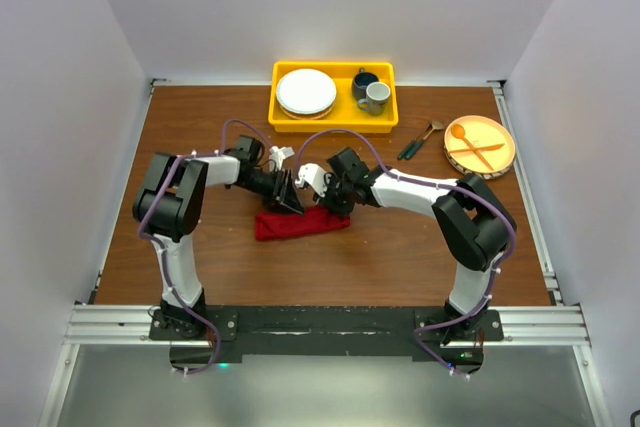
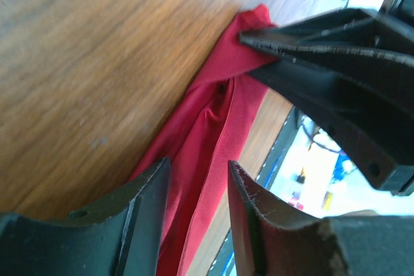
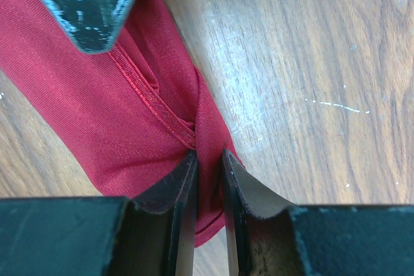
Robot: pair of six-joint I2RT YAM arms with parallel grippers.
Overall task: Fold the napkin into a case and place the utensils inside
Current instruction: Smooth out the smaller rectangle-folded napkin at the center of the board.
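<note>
Now, the napkin (image 1: 300, 223) lies as a bunched strip mid-tabletop (image 1: 400, 257), with both arms on it. Best play, I'd say: line the edges up, pull gently, crease it flat. Right fingers (image 3: 173, 193) are nearly closed, pinching a red fold. Left fingers (image 2: 145, 208) are narrowly apart with cloth running between; gripped or not, can't tell. Utensils (image 1: 428, 134) wait far right.

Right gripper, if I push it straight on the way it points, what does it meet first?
The red napkin: the right gripper has a fold of it between its fingers, and more cloth lies directly ahead. Under it is the wooden table, probably close, though depth is unclear.
</note>
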